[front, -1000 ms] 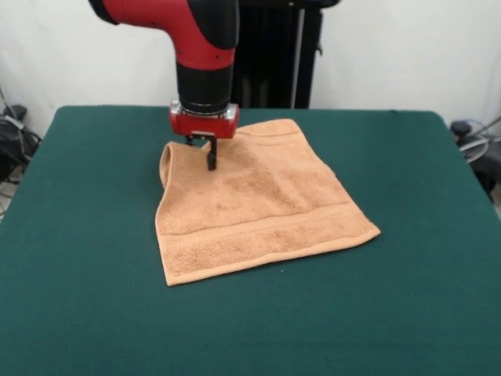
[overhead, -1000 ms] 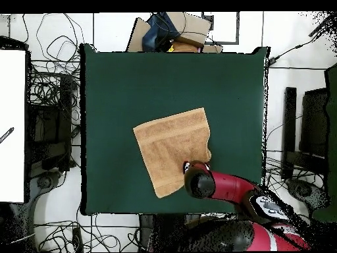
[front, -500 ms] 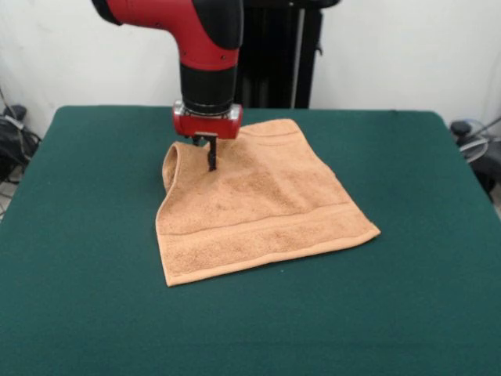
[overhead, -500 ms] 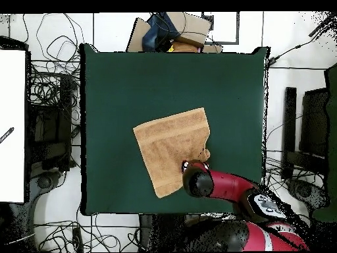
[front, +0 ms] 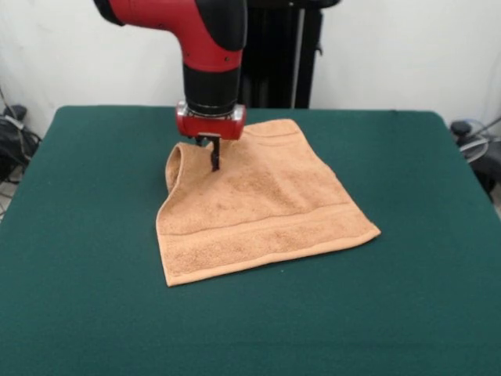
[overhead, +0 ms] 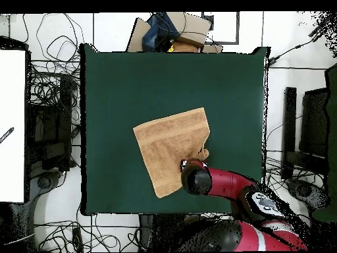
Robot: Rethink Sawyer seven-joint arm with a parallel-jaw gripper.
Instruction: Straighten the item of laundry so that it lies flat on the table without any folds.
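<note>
One big green table (front: 86, 258) holds one small orange-tan towel (front: 258, 207) near its middle. The towel lies mostly flat, but one corner (front: 174, 160) curls up in a fold. One red arm (front: 207, 47) comes down over that corner, hiding some cloth. Its gripper (front: 213, 160) pinches the towel shut at the fold.

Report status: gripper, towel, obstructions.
Gripper down on the towel's folded-over far corner, fingers closed on the cloth. Towel not flat, that corner curled up. Table around it unobstructed.
</note>
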